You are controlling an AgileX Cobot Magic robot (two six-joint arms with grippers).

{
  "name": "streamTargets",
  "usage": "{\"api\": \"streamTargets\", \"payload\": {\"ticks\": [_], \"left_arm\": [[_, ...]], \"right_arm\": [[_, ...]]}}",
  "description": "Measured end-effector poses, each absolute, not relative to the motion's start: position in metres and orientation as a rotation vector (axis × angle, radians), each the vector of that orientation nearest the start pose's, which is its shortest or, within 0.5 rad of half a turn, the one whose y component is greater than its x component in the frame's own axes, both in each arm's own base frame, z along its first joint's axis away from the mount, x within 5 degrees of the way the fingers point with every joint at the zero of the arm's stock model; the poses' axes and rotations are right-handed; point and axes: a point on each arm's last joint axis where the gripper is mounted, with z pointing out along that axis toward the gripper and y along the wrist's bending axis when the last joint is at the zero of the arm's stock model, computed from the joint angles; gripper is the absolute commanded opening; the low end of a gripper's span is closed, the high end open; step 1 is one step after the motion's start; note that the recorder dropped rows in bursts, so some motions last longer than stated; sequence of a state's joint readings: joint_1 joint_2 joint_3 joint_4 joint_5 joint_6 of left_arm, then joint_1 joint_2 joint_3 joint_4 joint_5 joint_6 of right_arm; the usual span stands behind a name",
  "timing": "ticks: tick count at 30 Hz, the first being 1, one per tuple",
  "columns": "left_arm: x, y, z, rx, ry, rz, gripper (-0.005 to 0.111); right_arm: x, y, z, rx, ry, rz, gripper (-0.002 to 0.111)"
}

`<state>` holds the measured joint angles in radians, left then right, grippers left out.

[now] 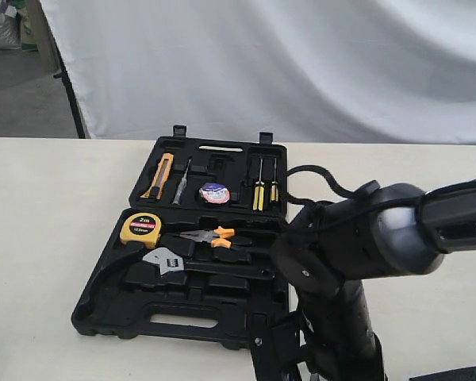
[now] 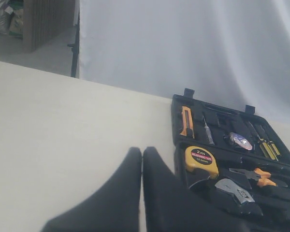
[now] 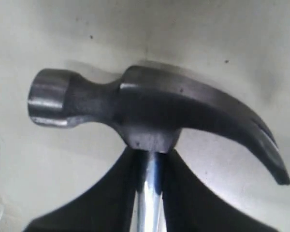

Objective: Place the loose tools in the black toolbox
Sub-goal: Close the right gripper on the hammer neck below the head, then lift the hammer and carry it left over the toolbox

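The black toolbox (image 1: 103, 295) lies open on the table, lid half away from me. It holds a yellow tape measure (image 1: 140, 228), orange-handled pliers (image 1: 214, 236), a grey wrench (image 1: 165, 259), an orange knife (image 1: 159, 176) and two yellow screwdrivers (image 1: 259, 190). A steel claw hammer (image 3: 150, 104) fills the right wrist view, and my right gripper (image 3: 150, 159) is shut on its chrome shaft just under the head, over the pale table. The right arm (image 1: 341, 246) hides part of the hammer in the exterior view. My left gripper (image 2: 142, 152) is shut and empty, beside the toolbox (image 2: 176, 116).
A white cloth backdrop (image 1: 301, 63) hangs behind the cream table (image 1: 47, 206). The right arm's black cable (image 1: 317, 178) loops over the toolbox's right side. A tape roll (image 1: 215, 193) sits in the lid half. A dark stand leg (image 1: 70, 95) rises at the back left.
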<state>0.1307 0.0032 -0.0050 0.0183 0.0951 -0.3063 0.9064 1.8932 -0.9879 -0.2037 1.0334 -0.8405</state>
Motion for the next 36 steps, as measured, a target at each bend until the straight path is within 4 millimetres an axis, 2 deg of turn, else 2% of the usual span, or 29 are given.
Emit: {"api": "streamTargets", "payload": {"ticks": [11, 15, 23, 28, 36], "left_arm": [[0.056, 0.008, 0.206, -0.329, 1.543, -0.122, 0.001], [0.056, 0.008, 0.206, -0.329, 1.543, -0.122, 0.001], [0.056, 0.008, 0.206, -0.329, 1.543, -0.122, 0.001], [0.056, 0.008, 0.206, -0.329, 1.543, -0.122, 0.001], [0.056, 0.008, 0.206, -0.329, 1.543, -0.122, 0.001]], "right_arm": [[0.185, 0.209, 0.190, -2.534, 1.963, -0.291, 0.000], [0.183, 0.207, 0.208, -2.440, 1.938, -0.279, 0.000], [0.194, 0.231, 0.241, -2.267, 1.906, -0.158, 0.000], [0.205, 0.253, 0.248, -2.199, 1.902, -0.079, 0.000], [0.232, 0.288, 0.237, -2.183, 1.904, -0.052, 0.000]]}}
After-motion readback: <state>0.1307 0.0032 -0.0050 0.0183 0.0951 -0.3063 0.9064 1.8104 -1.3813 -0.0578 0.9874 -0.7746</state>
